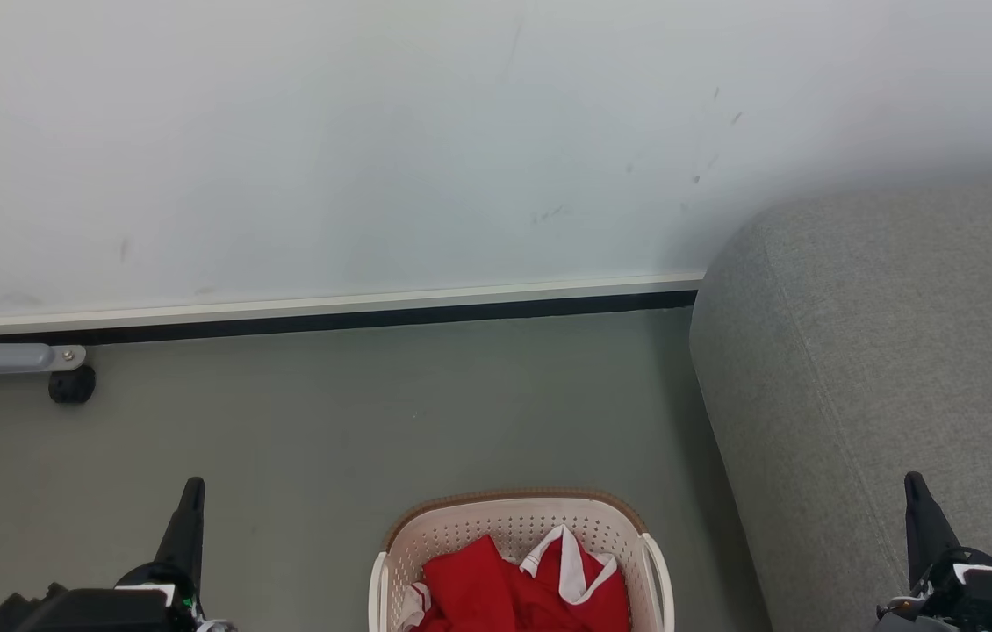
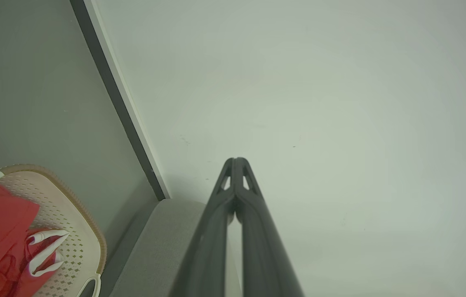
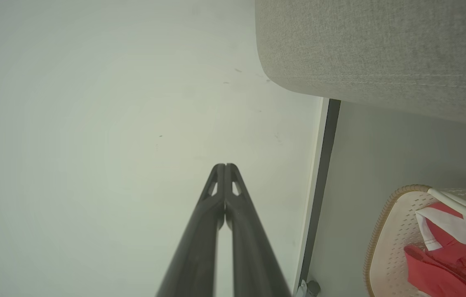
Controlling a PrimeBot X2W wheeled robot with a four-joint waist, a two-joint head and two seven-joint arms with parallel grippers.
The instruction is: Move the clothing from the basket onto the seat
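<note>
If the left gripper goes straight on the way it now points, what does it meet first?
Most likely the white wall: in the left wrist view the left gripper points its closed fingers straight at it, with nothing in between, though depth is unclear.

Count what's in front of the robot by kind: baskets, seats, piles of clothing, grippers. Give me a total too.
basket: 1
seat: 1
clothing pile: 1
grippers: 2, left gripper and right gripper
total: 5
</note>
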